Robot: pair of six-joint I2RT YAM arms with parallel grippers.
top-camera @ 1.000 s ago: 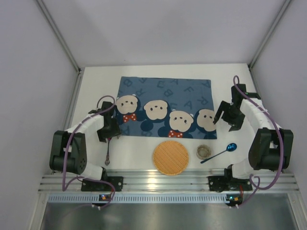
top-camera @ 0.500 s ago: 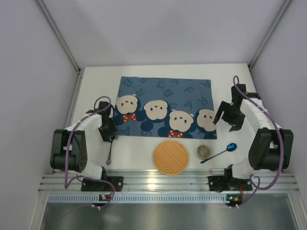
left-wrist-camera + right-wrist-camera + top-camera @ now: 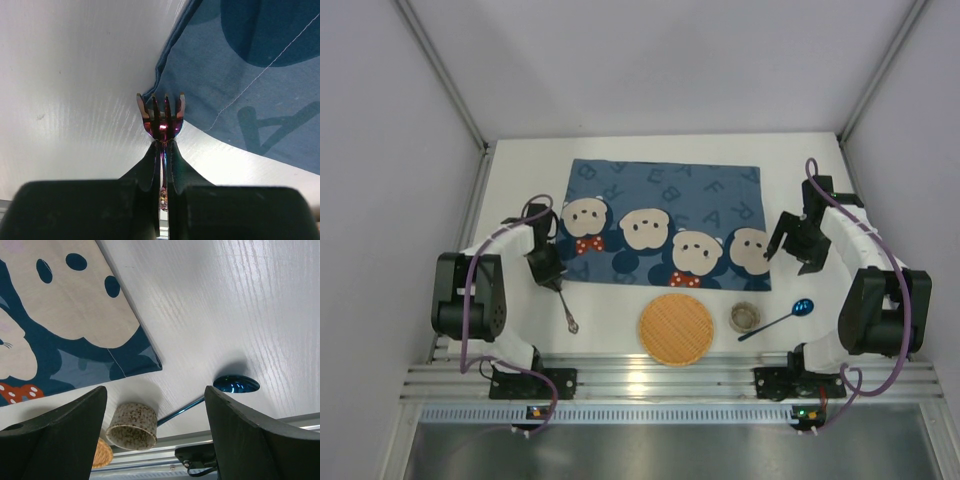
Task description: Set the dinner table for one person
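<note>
Dinner table (image 3: 520, 165): white rectangular top, carrying every item listed. Blue bear-print mat (image 3: 660, 190): lies flat at the centre. Left gripper (image 3: 552, 275): at the mat's near-left corner; the left wrist view shows its jaws pinched tight on a fork (image 3: 161, 117) just behind the tines, iridescent purple metal, tines pointing at the mat edge (image 3: 250, 75). From above the fork (image 3: 567, 312) reads only as a thin sliver angled toward the near edge. Right gripper (image 3: 790, 245): at the mat's right edge; the right wrist view shows its fingers (image 3: 60, 435) spread wide with nothing between them. Speckled cup (image 3: 132, 426): upright, just off the mat's near-right corner. Blue spoon (image 3: 236, 384): beside the cup, on the bare table. Woven round plate (image 3: 676, 328): near edge, left of the cup (image 3: 744, 318); only its rim shows in the wrist view.
</note>
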